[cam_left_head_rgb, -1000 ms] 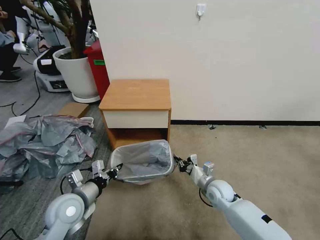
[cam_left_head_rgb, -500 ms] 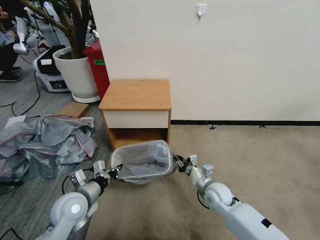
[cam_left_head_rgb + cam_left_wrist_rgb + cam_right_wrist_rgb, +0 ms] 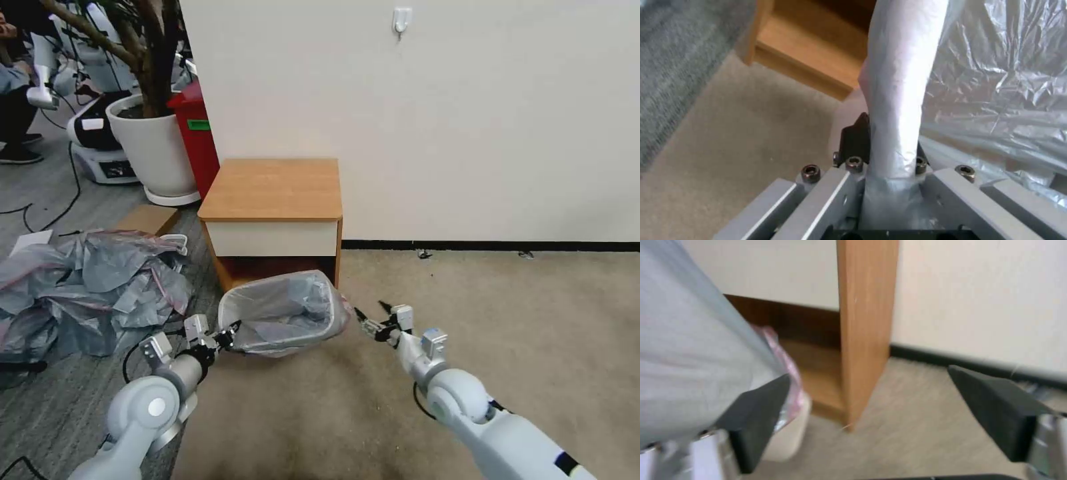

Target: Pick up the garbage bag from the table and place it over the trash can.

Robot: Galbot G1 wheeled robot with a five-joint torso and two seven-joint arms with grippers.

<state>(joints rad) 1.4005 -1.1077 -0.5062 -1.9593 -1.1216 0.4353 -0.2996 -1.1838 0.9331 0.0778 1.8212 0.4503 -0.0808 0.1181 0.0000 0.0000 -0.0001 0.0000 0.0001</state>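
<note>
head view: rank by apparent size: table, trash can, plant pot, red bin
1. table, clearly the largest.
2. trash can, sitting nearer the camera, and plant pot, farther back: too close to rank.
4. red bin, smallest as seen, though the pot and the wall corner hide part of it.

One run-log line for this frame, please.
garbage bag: lining trash can | left gripper: shut on bag rim | right gripper: open, beside bin | table: behind
</note>
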